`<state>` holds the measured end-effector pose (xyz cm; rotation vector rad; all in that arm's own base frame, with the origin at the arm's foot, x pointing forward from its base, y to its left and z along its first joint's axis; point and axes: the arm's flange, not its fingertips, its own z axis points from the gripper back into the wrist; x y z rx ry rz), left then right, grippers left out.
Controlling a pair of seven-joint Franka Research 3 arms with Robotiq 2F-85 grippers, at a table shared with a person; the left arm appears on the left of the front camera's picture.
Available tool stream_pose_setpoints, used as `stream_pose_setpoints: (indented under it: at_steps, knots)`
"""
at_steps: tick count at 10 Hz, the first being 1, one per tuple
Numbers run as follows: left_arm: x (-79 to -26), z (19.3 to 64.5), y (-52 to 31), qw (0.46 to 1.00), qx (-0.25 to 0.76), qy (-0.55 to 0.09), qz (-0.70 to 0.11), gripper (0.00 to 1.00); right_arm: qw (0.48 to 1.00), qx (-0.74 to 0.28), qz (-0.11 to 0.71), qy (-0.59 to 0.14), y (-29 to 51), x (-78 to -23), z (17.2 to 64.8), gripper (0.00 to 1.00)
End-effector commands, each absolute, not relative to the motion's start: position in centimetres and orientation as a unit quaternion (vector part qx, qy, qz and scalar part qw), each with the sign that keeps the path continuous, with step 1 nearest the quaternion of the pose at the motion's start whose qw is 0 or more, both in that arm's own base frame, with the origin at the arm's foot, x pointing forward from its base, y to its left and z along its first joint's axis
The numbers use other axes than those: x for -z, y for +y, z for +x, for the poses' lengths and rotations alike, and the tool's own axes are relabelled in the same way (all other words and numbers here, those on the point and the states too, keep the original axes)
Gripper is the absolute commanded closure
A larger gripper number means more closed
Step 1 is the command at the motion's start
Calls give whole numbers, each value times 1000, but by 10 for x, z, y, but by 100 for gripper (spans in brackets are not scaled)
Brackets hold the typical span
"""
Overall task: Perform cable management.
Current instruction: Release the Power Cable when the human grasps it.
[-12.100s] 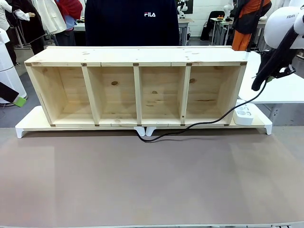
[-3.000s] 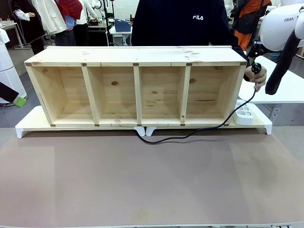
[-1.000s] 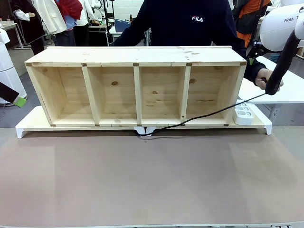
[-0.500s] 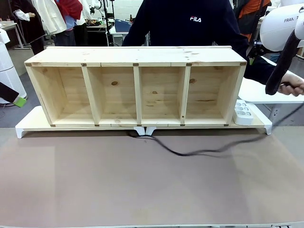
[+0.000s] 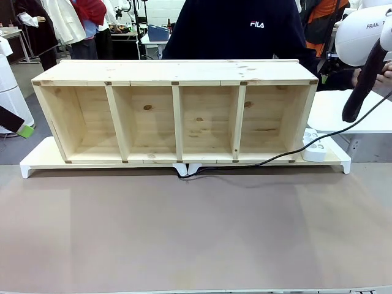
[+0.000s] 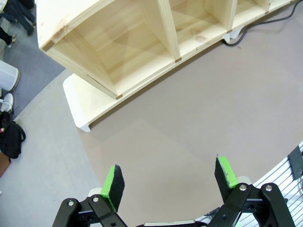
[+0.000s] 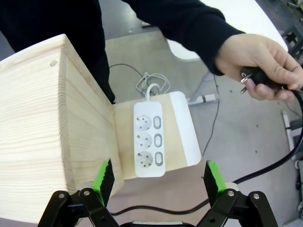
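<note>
- The left gripper (image 6: 168,182) hangs with jaws wide apart over the near left of the table (image 6: 199,118).
- The cable (image 5: 257,163) runs from under the shelf (image 5: 177,113) rightward past the power strip (image 7: 149,139).
- A person's hand (image 7: 258,66) holds its plug (image 7: 251,75), apparently lifted.
- The right gripper (image 7: 156,182) gapes, holding nothing.

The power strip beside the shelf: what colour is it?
White; the power strip shows best in the right wrist view.

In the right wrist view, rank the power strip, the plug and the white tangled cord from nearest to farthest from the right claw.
1. Power strip: just ahead of the right claw, beside the shelf.
2. Plug: upper right, in the person's hand.
3. White tangled cord: on the floor beyond the strip.
</note>
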<state>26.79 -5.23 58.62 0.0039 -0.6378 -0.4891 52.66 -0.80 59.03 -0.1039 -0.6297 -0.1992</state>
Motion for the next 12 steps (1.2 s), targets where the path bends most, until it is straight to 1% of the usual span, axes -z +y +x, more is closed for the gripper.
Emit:
stream_pose_setpoints:
  at_steps: [1, 12]
  knots:
    - [-586, 268, -53, 920, 239, -311, 0, 0, 945, 98, -51, -308, -8, -590, 527, 2]
    - [-586, 268, -53, 920, 239, -311, 0, 0, 945, 98, -51, -308, -8, -590, 527, 2]
